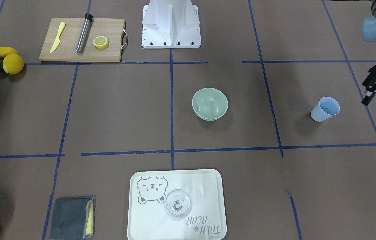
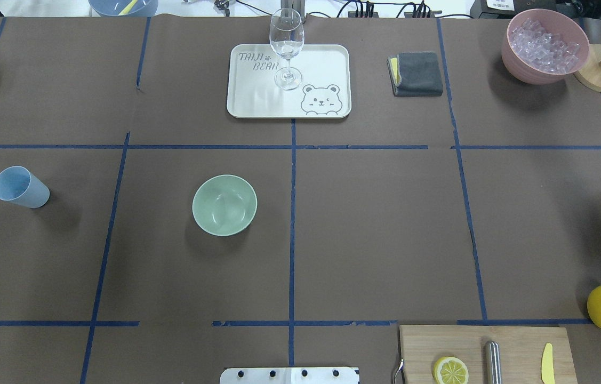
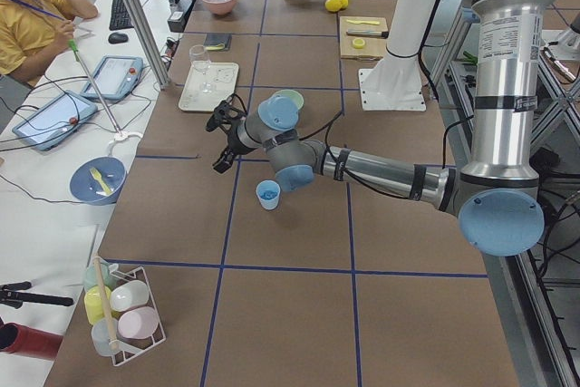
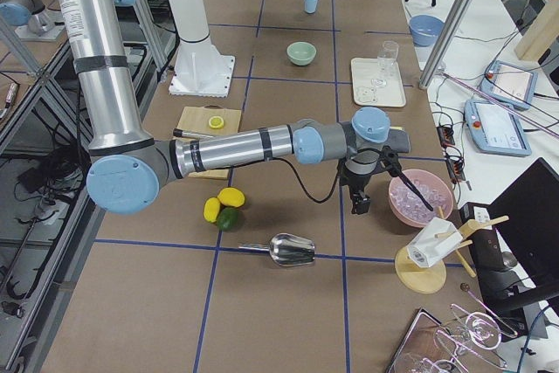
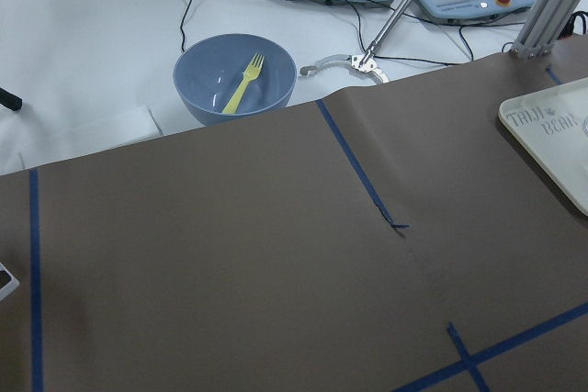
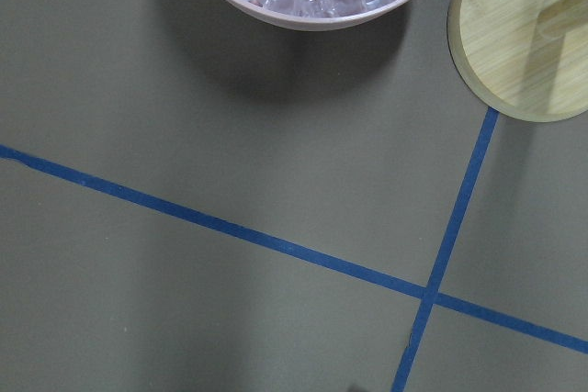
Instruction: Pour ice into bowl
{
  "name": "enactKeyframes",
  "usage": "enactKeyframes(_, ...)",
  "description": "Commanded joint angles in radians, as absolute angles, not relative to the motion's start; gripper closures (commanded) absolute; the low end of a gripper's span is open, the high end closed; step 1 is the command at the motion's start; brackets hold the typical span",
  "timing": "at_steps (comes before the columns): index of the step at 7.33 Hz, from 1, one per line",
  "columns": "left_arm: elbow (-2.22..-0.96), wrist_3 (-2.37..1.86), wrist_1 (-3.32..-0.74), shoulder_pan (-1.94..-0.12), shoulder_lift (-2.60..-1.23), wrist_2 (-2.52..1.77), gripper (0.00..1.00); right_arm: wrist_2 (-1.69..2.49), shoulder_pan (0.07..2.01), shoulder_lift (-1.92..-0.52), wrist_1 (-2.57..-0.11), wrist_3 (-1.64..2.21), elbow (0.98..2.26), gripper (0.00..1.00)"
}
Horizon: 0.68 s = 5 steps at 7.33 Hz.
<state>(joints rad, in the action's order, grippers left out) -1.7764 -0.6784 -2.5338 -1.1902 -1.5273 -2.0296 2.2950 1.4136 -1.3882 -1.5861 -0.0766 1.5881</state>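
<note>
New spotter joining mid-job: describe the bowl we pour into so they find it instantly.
On the brown table, find the white tray. Towards the robot from it, beside the centre tape line, sits the bowl: round, pale green, wider than the blue cup and, unlike the pink bowl of ice, empty.

The sage-green bowl (image 2: pixel 224 205) stands upright and empty mid-table; small clear ice (image 1: pixel 325 107) shows faintly inside the blue cup (image 1: pixel 318 115).

bare table (image 2: pixel 119 213) between cup (image 2: pixel 20 186) and bowl (image 2: pixel 224 205)
</note>
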Motion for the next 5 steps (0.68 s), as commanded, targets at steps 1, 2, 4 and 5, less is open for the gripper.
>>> enactKeyframes(1,-1.816,-0.774,-2.592,-0.996,-1.407,-1.793,0.00,2.296,1.416,-1.394,-1.586,-0.075,1.591,0.00)
enactKeyframes(2,-1.818,-0.832,-2.667,-0.932,-1.347,-1.752,0.00,2.299,1.419,-1.394,-1.586,-0.075,1.589,0.00)
enactKeyframes(4,-1.819,-0.898,-2.717,-0.794,-1.264,-1.569,0.00,2.299,1.420,-1.394,-1.586,-0.075,1.591,0.00)
enactKeyframes(5,-1.818,-0.946,-2.721,-0.741,-1.253,-1.536,0.00,2.299,1.420,-1.396,-1.586,-0.075,1.591,0.00)
